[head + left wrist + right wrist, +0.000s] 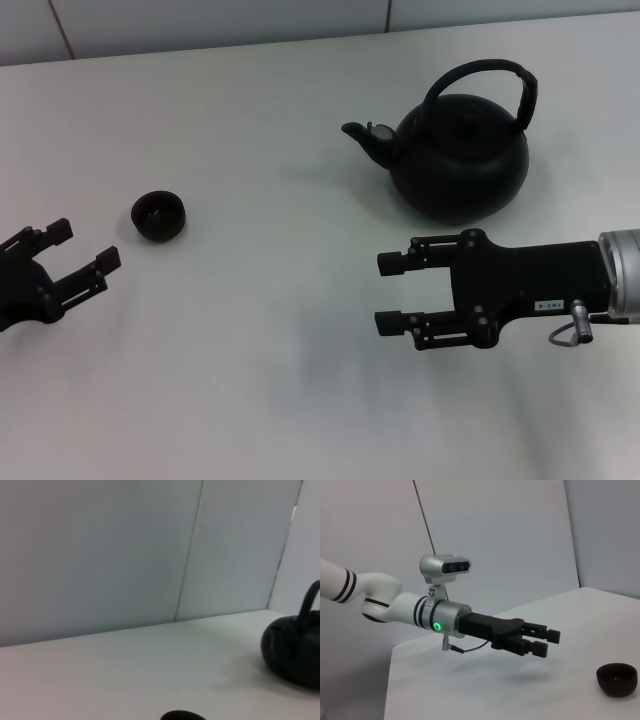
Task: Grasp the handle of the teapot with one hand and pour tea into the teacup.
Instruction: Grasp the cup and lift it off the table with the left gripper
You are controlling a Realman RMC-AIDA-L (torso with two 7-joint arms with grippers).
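Head view shows the teapot (460, 160) standing upright on the white table (260, 350), toward the far right, its spout (362, 137) pointing left and the handle (480, 85) arching over its lid with nothing gripping it. The teacup (158, 216) sits well apart from it on the left side of the table. The right gripper (392, 293) hovers just in front of the teapot, fingers spread apart and holding nothing, pointing left. The left gripper (80, 248) hangs near the teacup at the left edge, fingers likewise apart and empty. In the right wrist view, the left gripper (547, 642) hovers above the table near the teacup (617, 679).
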